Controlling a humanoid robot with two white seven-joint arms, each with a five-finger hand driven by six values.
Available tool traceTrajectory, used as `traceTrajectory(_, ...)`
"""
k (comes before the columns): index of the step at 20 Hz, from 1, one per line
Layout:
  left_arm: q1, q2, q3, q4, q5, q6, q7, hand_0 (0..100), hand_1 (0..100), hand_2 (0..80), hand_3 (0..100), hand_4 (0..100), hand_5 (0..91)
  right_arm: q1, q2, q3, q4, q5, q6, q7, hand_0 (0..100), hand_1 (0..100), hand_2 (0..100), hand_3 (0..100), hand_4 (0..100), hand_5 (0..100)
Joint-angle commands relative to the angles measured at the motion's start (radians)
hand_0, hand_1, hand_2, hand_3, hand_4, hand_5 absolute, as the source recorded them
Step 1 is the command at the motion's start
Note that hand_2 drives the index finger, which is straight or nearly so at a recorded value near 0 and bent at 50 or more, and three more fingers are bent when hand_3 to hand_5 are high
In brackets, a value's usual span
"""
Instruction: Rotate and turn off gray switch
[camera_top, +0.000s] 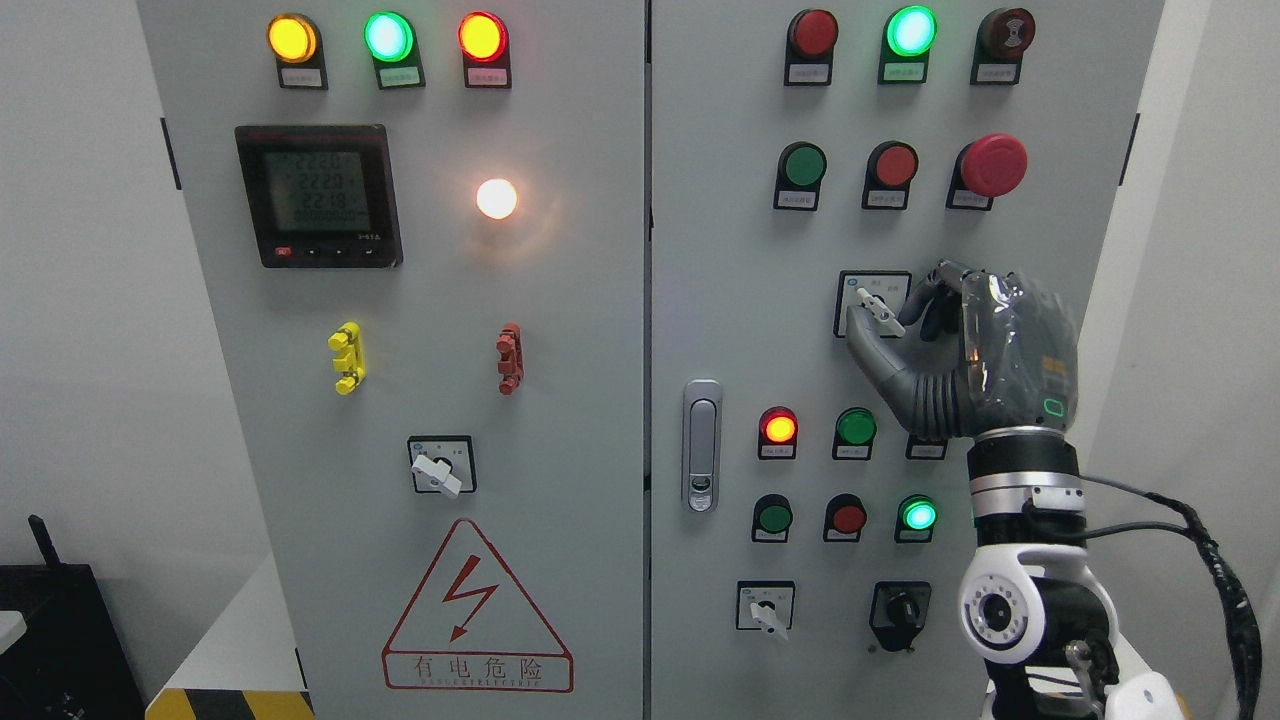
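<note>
The right hand (985, 345) is pinching the gray switch (878, 308) on the cabinet door (900, 240), thumb and fingers curling around it. The switch's handle is pointing down-right

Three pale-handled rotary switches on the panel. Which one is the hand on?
The upper one on the right door, under the red mushroom button. The right hand is at its handle; the left-door and bottom switches are untouched.
</note>
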Motion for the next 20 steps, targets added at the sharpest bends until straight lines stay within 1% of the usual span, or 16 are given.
traceTrajectory(1, 0.001, 0.0, 0.032, 0.023, -0.008, 0.001, -0.004, 12, 39, 0.0, 0, 0, 0.0, -0.004, 0.001, 0.007, 0.006, -0.001, 0.0, -0.001, 29, 38, 68, 86, 84, 100)
traceTrajectory(5, 0.0, 0.0, 0.032, 0.023, -0.008, -0.001, -0.004, 12, 39, 0.0, 0, 0, 0.0, -0.004, 0.003, 0.008, 0.006, -0.001, 0.0, -0.001, 33, 37, 68, 86, 84, 100)
traceTrajectory(20, 0.0, 0.0, 0.031, 0.023, -0.008, 0.001, -0.004, 12, 39, 0.0, 0, 0, 0.0, -0.013, 0.004, 0.011, 0.016, -0.004, -0.002, 0.001, 39, 37, 74, 90, 87, 100)
